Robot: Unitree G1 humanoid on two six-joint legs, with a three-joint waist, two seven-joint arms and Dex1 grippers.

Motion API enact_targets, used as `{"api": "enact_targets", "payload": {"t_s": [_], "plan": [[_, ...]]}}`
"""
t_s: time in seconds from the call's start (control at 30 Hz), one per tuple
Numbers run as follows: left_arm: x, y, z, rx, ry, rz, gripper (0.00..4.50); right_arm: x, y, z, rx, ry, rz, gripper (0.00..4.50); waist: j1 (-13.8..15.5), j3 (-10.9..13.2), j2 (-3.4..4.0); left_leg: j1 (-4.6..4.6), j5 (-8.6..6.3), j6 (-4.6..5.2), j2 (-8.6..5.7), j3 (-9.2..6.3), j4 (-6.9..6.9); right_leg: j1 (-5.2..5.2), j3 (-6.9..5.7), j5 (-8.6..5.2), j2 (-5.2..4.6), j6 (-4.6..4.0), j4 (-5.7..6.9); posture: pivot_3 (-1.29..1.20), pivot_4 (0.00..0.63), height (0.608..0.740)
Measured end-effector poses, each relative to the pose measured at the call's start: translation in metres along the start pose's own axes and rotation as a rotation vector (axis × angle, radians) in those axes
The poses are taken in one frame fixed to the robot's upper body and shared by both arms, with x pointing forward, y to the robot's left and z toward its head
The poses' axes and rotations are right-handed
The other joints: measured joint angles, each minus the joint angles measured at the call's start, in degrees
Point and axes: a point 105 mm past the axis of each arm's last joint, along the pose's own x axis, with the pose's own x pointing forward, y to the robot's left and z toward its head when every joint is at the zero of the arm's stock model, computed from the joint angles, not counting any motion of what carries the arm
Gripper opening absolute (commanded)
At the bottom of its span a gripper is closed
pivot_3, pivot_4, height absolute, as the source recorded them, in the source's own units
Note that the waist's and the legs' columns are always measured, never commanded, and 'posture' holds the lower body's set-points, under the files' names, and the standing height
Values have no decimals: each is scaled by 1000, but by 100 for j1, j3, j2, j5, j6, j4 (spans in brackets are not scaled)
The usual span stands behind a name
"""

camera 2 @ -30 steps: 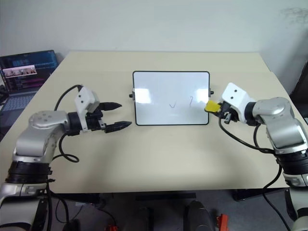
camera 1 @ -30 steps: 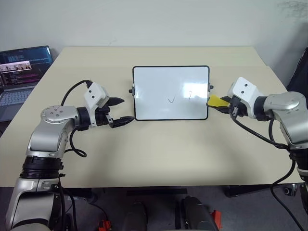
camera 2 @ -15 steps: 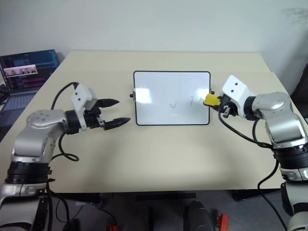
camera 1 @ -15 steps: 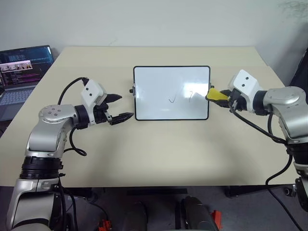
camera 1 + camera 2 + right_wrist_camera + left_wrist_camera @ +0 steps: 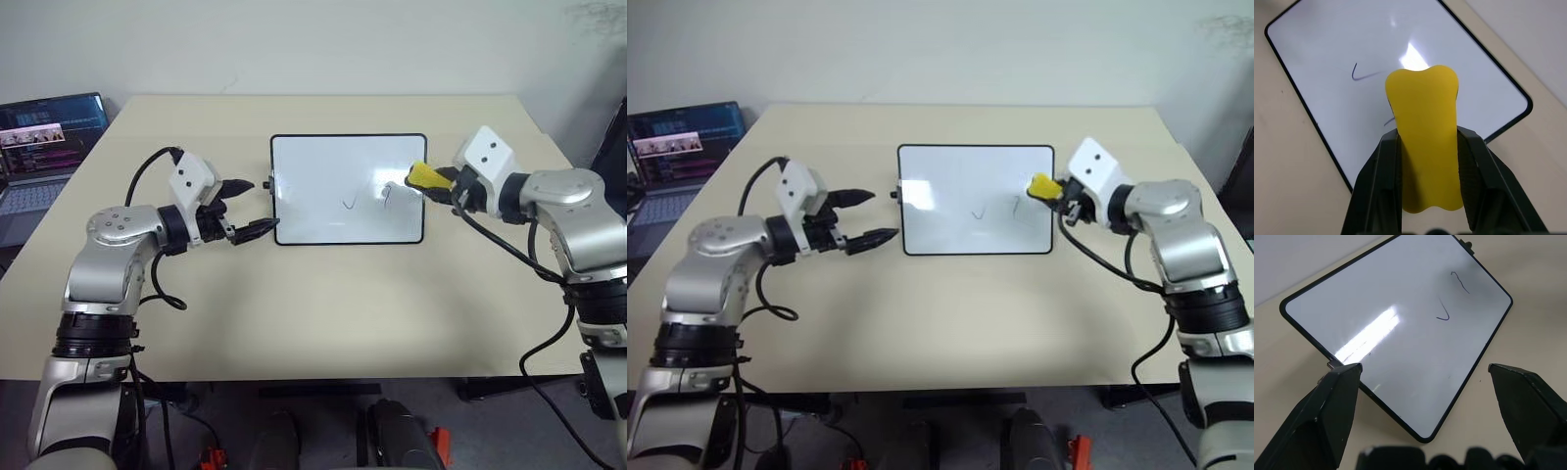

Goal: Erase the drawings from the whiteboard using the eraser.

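Whiteboard (image 5: 348, 188) flat at centre of table (image 5: 323, 304), two small drawings (image 5: 367, 199) in its right half. Right gripper (image 5: 431, 182), jaws clamped on yellow eraser (image 5: 423, 175), over board's right edge beside right-hand mark. Left gripper (image 5: 247, 208), jaws apart, empty, just left of board. Laptop (image 5: 44, 147) at left frame edge.

The robot's left arm bends in from the left with its white wrist housing raised, and its left gripper (image 5: 247, 208) of two black pointed fingers stands spread wide and empty, pointing to the right and roughly level. The right arm reaches in from the right, forearm angled inward, and its right gripper (image 5: 438, 185) of two black fingers points to the left and slightly downward. Its fingers (image 5: 1382, 186) are clamped on both long sides of a small bright yellow oblong eraser block (image 5: 1426, 142), which juts out past the fingertips.
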Motion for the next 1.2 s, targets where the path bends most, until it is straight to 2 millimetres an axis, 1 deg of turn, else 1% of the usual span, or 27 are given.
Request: {"api": "enact_targets", "payload": {"t_s": [0.37, 0.67, 0.8, 0.9, 1.0, 1.03, 1.1, 1.2], "plan": [[8, -3, 6, 14, -32, -3, 4500, 4, 4, 1, 9, -12, 15, 1153, -7, 0, 0, 1, 0, 0, 0, 0, 0, 0, 0, 4, 0, -6, 3, 0, 150, 740], [13, -5, 3, 20, -22, -11, 4500, 16, 16, 5, 52, -46, 31, 1153, -8, 0, 0, 1, 0, 0, 0, 0, 1, 0, 0, 6, 0, -9, 5, 0, 150, 740], [16, -8, 0, 23, -17, -21, 4500, 32, 26, 14, 102, -96, 7, 1153, -14, 0, 0, 2, 0, 0, 0, -2, 4, 0, 0, 15, 1, -25, 10, 0, 150, 740], [20, -10, -2, 29, -17, -21, 4500, 52, 35, 21, 155, -124, -38, 1152, -26, -1, -1, 4, 0, 0, 0, -2, 6, 1, 0, 16, 1, -27, 14, 0, 150, 740], [35, -23, -6, 16, -33, -50, 4500, 77, 55, 19, 208, -104, -44, 1147, -13, -1, -1, 2, 1, -1, -1, -4, 11, 2, -1, 17, 1, -28, 15, 0, 150, 740], [37, -27, -9, 12, -25, -61, 4500, 83, 57, 16, 217, -88, -53, 1146, -13, -1, 0, 0, 1, -1, -2, -5, 11, 2, -1, 17, 0, -28, 14, 0, 150, 740], [38, -28, -13, 9, -11, -59, 4500, 88, 55, 11, 228, -58, -84, 1146, -7, -1, 0, 0, 1, -1, -3, -7, 11, 2, -3, 18, 0, -28, 14, 0, 150, 740], [36, -25, -16, 14, -2, -45, 4500, 94, 47, 12, 219, -42, -134, 1146, -10, -1, 0, 3, 1, 0, -3, -9, 10, 2, -3, 17, 1, -28, 16, 0, 150, 740]]}}
